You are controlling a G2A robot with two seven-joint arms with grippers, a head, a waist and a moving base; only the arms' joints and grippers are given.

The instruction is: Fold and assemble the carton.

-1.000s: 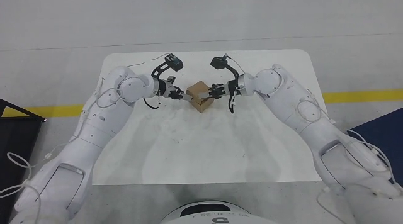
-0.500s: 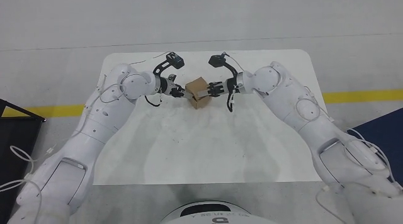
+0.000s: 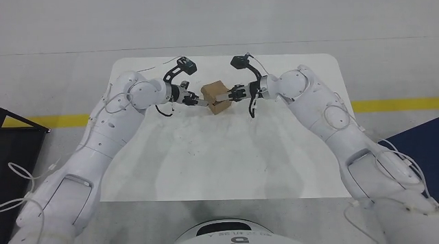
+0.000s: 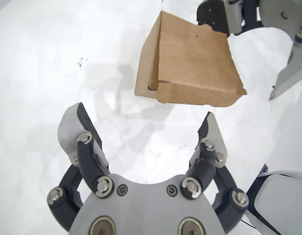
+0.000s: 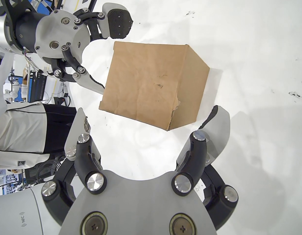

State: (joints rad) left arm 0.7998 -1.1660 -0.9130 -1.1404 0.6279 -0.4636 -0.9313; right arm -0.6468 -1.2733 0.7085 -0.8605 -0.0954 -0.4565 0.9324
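Observation:
The brown carton (image 3: 216, 96) stands on the white table (image 3: 206, 168) toward its far side, folded into a box shape and tilted. One tucked flap edge (image 4: 163, 84) gapes slightly. My left gripper (image 3: 199, 99) is open, right beside the carton (image 4: 190, 69) on one side. My right gripper (image 3: 232, 94) is open on the opposite side, its fingers straddling a carton (image 5: 153, 84) corner. In the right wrist view one finger of the left gripper (image 5: 108, 56) touches the carton's side. In the left wrist view a pad of the right gripper (image 4: 241, 54) rests at the carton's far corner.
The white table has rounded corners and bare surface all around the carton. A black frame (image 3: 14, 120) stands on the floor off the table's left side, and a yellow floor line (image 3: 398, 104) runs behind.
The carton has shifted slightly toward the table's far edge and turned a little. Both grippers moved with it, staying on either side.

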